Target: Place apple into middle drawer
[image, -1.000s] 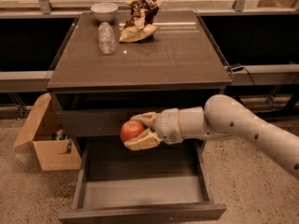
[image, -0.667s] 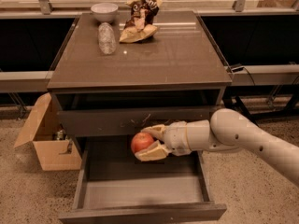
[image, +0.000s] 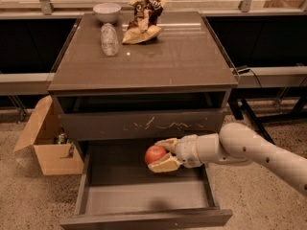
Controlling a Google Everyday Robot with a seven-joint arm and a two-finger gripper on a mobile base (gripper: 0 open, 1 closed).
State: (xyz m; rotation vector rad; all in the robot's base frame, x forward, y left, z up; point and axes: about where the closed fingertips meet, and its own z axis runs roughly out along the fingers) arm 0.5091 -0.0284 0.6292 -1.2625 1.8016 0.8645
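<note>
And here's the end effector [image: 162,154], centre of the frame, just below the middle. Its two pale fingers are closed around the apple [image: 154,154], one above the fruit and one below. The red-orange apple is inside the opening of the middle drawer [image: 144,196], over the back part of its grey floor. That drawer is pulled well out toward the bottom of the frame. The white arm [image: 254,150] reaches in from the lower right. Right above the apple is the scratched drawer front [image: 144,124], which is shut. On the tabletop [image: 177,56], upper left, a clear bottle [image: 109,39] lies on its side. A small bowl [image: 107,12] sits behind it and a crumpled snack bag [image: 144,19] beside it. At left, an open cardboard box [image: 48,143] stands on the floor.
</note>
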